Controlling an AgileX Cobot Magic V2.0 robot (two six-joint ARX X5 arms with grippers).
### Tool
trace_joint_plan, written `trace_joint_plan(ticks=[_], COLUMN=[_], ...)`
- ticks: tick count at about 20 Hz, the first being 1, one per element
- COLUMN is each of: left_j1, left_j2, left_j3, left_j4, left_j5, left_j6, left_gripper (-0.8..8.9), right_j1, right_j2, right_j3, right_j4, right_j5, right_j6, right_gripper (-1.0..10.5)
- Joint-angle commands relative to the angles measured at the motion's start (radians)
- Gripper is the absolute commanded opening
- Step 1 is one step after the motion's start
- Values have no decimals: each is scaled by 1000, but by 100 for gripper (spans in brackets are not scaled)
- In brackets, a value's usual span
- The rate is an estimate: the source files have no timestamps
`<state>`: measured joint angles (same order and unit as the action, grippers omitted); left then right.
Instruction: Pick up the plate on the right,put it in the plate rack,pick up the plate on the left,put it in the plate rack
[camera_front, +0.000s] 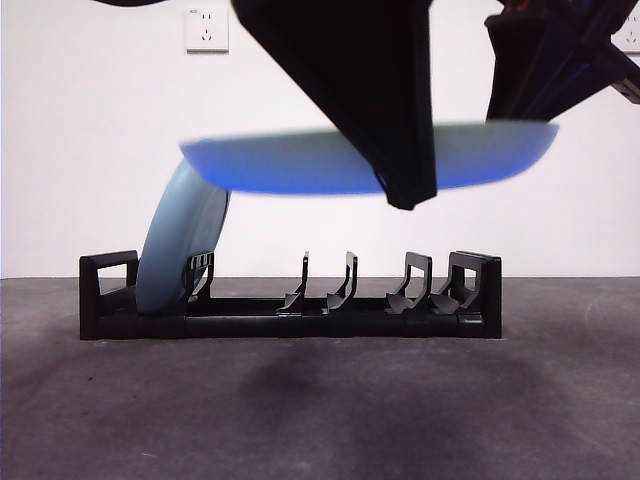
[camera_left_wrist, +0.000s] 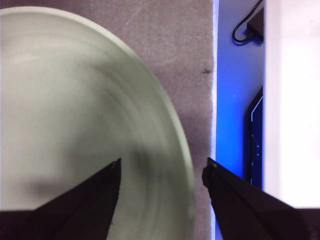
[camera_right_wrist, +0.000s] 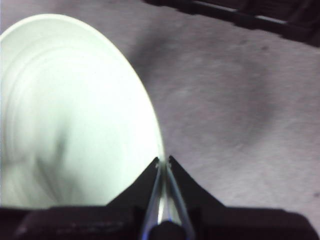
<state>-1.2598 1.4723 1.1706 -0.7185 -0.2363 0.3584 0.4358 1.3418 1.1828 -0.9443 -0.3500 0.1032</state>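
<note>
- Front view: a plate (camera_front: 300, 165) hangs flat above the plate rack (camera_front: 290, 300), with another plate (camera_front: 180, 240) already leaning in the rack's end slot. It is carried level, likely to be tipped upright over a free slot.
- Left wrist view: the left gripper (camera_left_wrist: 162, 172) is spread wide, gripping nothing, with the plate's (camera_left_wrist: 75, 115) rim passing between its jaws, perhaps steadying it.
- Right wrist view: the right gripper (camera_right_wrist: 163, 160) is clenched on the plate's (camera_right_wrist: 70, 115) rim, high over the surface (camera_right_wrist: 240, 100).
</note>
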Motion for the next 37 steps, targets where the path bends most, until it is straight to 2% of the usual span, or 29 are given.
trace_joint_plan(ticks=[1, 2, 5, 12, 14, 15, 18, 19, 21, 24, 27, 32, 37], left_j1=[-10, -10, -11, -48, -57, -58, -58, -57, -48, 10, 111, 320, 485], left_j2=[4, 4, 4, 4, 4, 4, 4, 4, 4, 4, 4, 4, 4], left_j3=[-5, -5, -5, -5, -5, -5, -5, -5, -5, -5, -5, -5, -5], left_j4=[22, 22, 10, 26, 60, 92, 198, 237, 317, 461, 600, 811, 887], left_j5=[5, 5, 6, 14, 94, 157, 282, 295, 290, 291, 299, 407, 430], left_j6=[13, 13, 13, 12, -2, -33, -149, -180, -252, -374, -497, -680, -766], left_gripper=[276, 236, -17, -9, -9, -9, -9, -9, -9, -9, -9, -9, -9], right_j1=[-11, -12, -25, -51, -69, -89, -157, -179, -218, -277, -341, -398, -397], right_j2=[-9, -11, -11, -14, -23, -34, -90, -113, -168, -240, -298, -315, -315], right_j3=[-3, -3, -3, -3, -3, -3, -3, -3, -3, -3, -3, -3, -3], right_j4=[-2, -6, -10, -10, -5, 2, 62, 89, 139, 208, 238, 234, 234], right_j5=[-21, -19, -18, -16, -10, -9, -6, 13, 107, 206, 240, 251, 251], right_j6=[-15, -15, -18, -26, -26, -26, -22, -20, -12, 0, 2, 2, 1], right_gripper=[-9, -9, -9, 10, 117, 179, 190, 190, 189, 188, 187, 187, 186])
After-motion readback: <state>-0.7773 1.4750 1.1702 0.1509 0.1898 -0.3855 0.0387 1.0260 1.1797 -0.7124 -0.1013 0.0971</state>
